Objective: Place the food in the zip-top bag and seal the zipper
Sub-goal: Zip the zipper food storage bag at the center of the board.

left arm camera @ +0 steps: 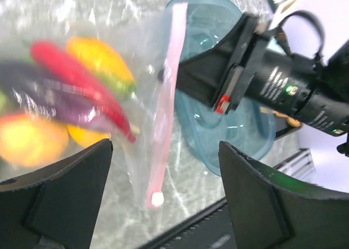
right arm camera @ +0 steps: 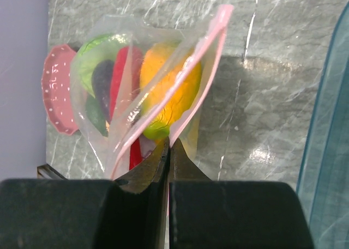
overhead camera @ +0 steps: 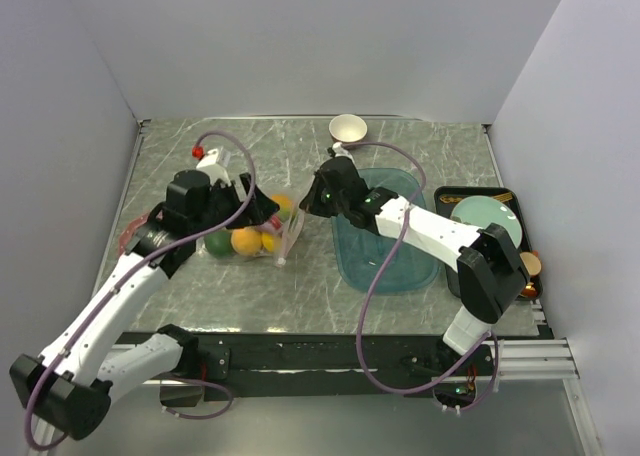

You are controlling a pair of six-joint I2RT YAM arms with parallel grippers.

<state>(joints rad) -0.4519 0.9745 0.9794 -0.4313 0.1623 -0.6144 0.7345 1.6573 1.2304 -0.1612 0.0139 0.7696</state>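
Zipper (right arm camera: 204, 69) clamped in right gripper (right arm camera: 168, 148); left gripper (left arm camera: 165, 146) agape above bag (left arm camera: 139, 58).

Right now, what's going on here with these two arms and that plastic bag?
The toy food is already inside the zip-top bag. The right gripper is shut on the pink zipper near the middle of one side of the bag's mouth. The left gripper hangs open over one end of the strip, gripping nothing. The mouth gapes, so the zipper is not yet sealed.
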